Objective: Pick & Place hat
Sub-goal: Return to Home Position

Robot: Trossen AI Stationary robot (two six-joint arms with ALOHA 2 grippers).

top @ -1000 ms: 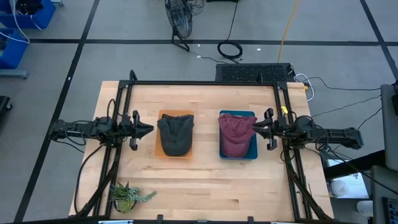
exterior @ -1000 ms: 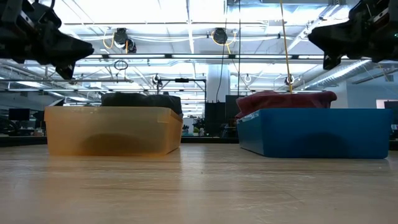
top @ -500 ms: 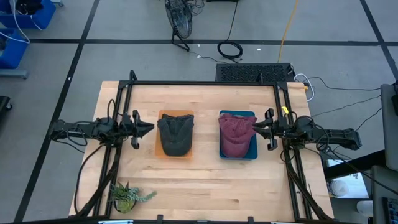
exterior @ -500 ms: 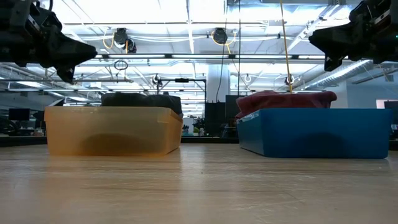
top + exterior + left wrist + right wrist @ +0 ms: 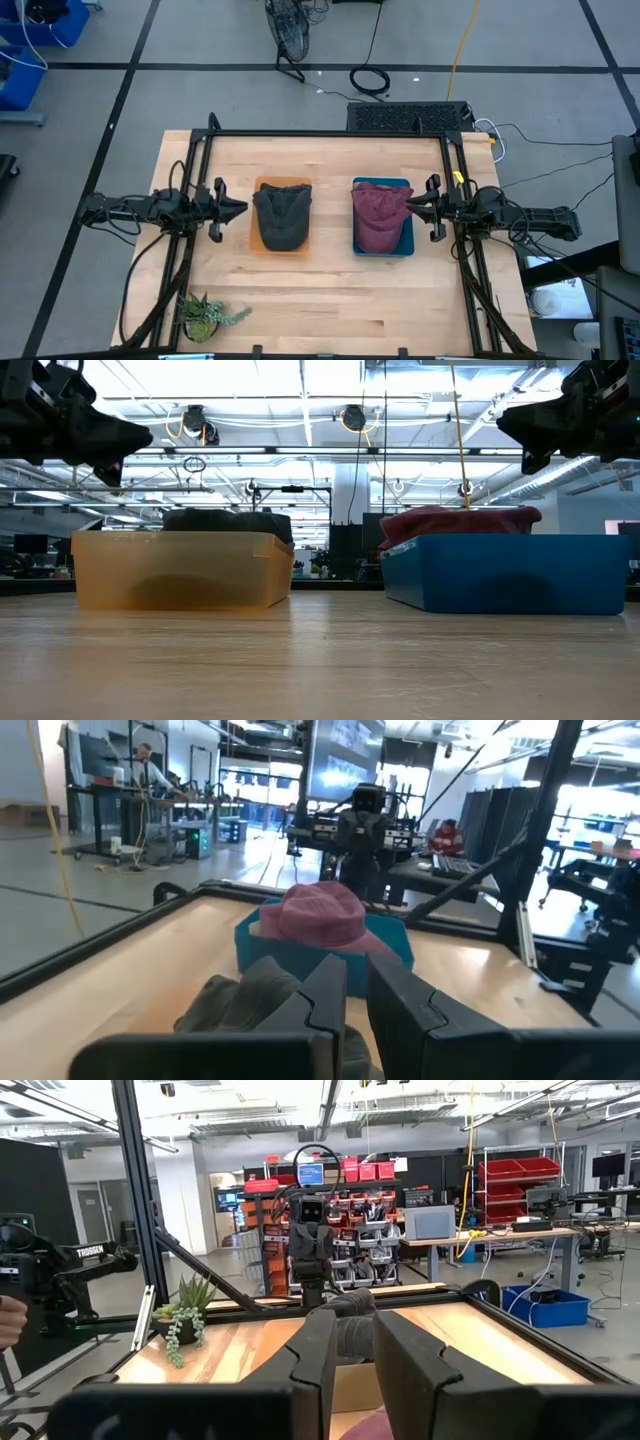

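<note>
High view: the wooden table [image 5: 330, 290] carries two bins side by side at its middle, slightly apart. The orange bin [image 5: 283, 183] stands on the left with the black cap [image 5: 283, 218] lying in it; the cap covers most of the bin, so only the far rim, the near rim and a strip along the left side show. The blue bin [image 5: 408, 240] stands on the right and holds the red cap [image 5: 379, 215], which is bunched toward the bin's left and far side.

The left gripper [image 5: 238, 208] hangs just left of the orange bin, pointing at it, with its arm stretched out level over the left edge of the table. The right gripper [image 5: 408, 207] mirrors it, with its tips at the blue bin's right rim. In the low view both grippers sit well above the bin rims and touch nothing. In each wrist view the two dark fingers lie close together with only a narrow slit between them, and nothing is pinched there.

A small potted plant [image 5: 205, 316] stands at the near left corner of the table, well apart from the bins.
</note>
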